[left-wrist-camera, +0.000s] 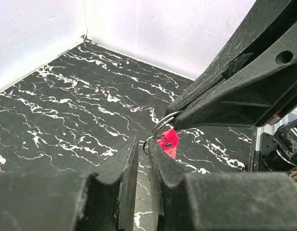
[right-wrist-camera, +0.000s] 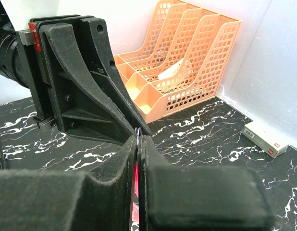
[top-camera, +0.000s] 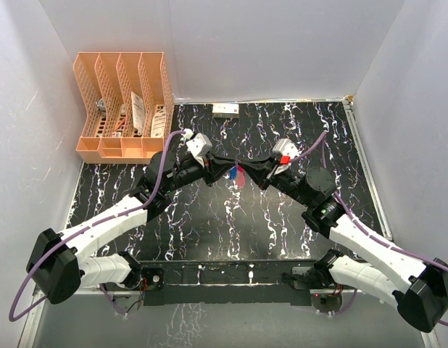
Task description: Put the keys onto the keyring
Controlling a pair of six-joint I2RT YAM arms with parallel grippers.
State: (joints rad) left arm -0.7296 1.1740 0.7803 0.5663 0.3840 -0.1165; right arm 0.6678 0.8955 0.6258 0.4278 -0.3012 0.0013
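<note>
Over the middle of the table both grippers meet tip to tip. My right gripper (top-camera: 247, 174) (right-wrist-camera: 140, 139) is shut on the keyring (left-wrist-camera: 163, 124), whose thin metal loop (right-wrist-camera: 138, 131) sticks out past its fingertips. The red strap (left-wrist-camera: 168, 142) hangs below the ring, and red shows between the right fingers. My left gripper (top-camera: 225, 171) (left-wrist-camera: 144, 142) stands a narrow gap open, with bare floor showing through the gap. A small dark ring (left-wrist-camera: 148, 145) rests against the tip of its right finger. In the top view a blue key head (top-camera: 230, 176) hangs beside the red strap (top-camera: 239, 177).
An orange file rack (top-camera: 125, 109) (right-wrist-camera: 187, 53) with papers stands at the back left. A small white box (top-camera: 225, 109) (right-wrist-camera: 266, 138) lies by the back wall. White walls close in the black marbled table (top-camera: 209, 225) on three sides.
</note>
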